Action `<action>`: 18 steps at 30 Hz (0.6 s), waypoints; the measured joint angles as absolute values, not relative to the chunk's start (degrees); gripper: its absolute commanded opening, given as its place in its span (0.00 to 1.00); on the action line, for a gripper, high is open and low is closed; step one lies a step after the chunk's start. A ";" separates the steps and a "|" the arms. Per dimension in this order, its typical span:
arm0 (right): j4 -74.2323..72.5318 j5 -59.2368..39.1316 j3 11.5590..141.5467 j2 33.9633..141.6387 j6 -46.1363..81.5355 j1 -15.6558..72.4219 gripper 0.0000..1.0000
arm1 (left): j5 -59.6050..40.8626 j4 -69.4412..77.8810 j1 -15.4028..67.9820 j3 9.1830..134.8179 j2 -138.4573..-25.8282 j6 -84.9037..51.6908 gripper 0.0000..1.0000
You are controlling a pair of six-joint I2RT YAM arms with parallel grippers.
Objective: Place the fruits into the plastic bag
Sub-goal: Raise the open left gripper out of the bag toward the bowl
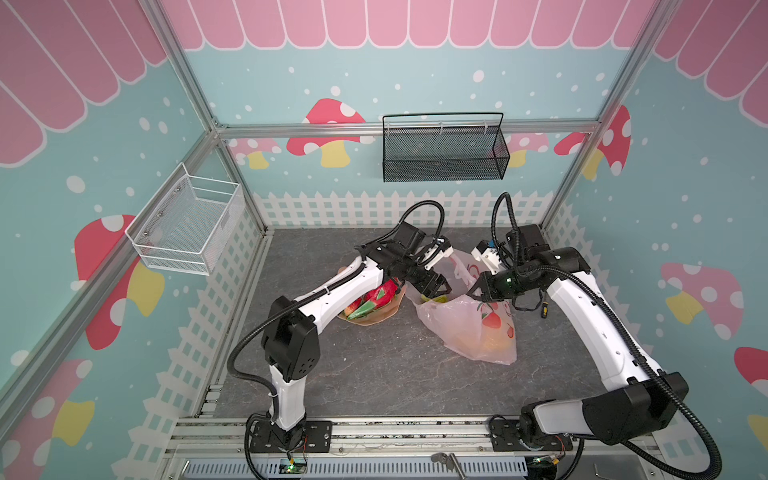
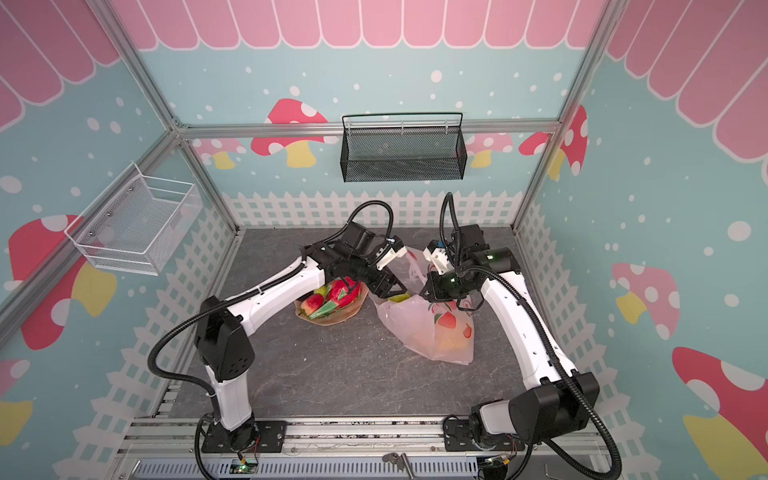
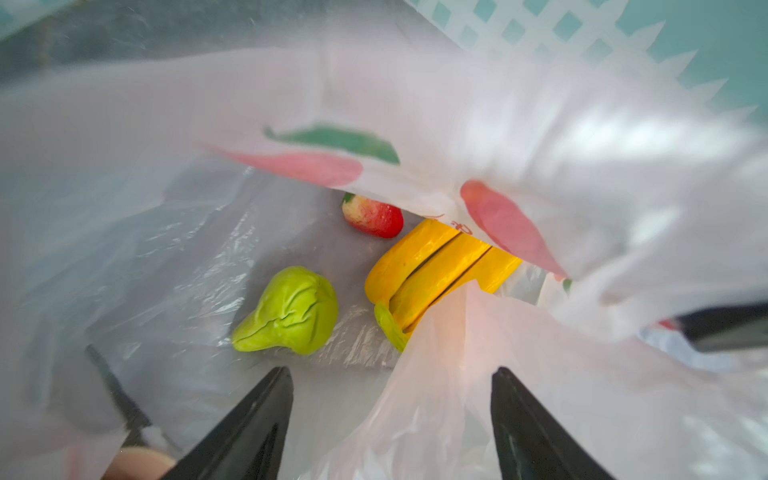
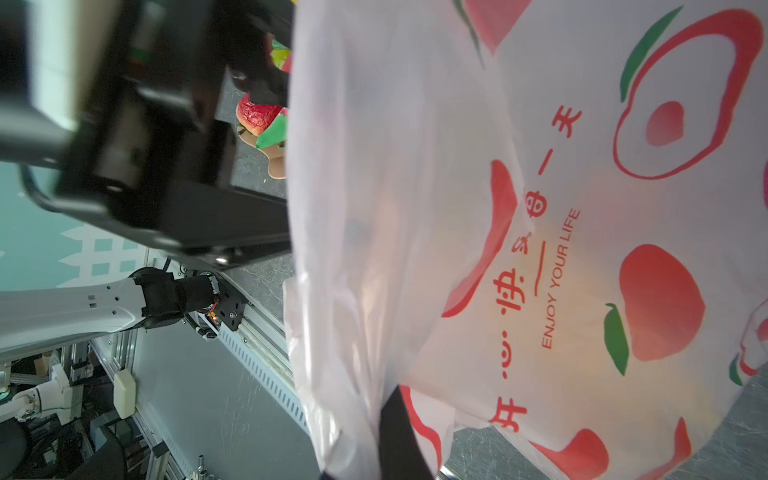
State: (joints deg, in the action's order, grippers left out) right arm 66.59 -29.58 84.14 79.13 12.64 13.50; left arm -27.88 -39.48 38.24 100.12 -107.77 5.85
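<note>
Pink plastic bag, pear, bananas, strawberry inside

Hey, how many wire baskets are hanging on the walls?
2. A white basket hangs on the left wall, and a black basket hangs on the back wall. No other shows, and little of the walls is hidden.

I work inside a booth of teal walls dotted with white. They are printed with red and pink mushrooms, a white picket fence along the bottom and a pink scalloped awning across the top. Aluminium rails frame the corners. A black mesh basket hangs on the back wall and a white mesh basket on the left wall. My table is dark grey, stone-patterned and evenly lit.
</note>
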 measured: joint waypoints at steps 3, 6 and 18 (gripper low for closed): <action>66.57 -29.58 84.14 79.13 12.67 13.50 0.00 | -27.68 -38.57 36.84 97.32 -102.74 5.04 0.76; 66.54 -29.58 84.14 79.13 12.67 13.50 0.00 | -27.66 -38.24 35.94 93.73 -98.15 4.69 0.76; 66.41 -29.61 84.18 79.15 12.64 13.50 0.00 | -19.49 -42.61 25.54 82.89 -87.53 0.14 0.75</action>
State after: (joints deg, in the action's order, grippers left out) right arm 66.41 -29.61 84.18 79.15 12.64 13.50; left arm -19.49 -42.61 25.54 82.89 -87.53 0.14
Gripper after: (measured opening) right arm 0.045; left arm 0.752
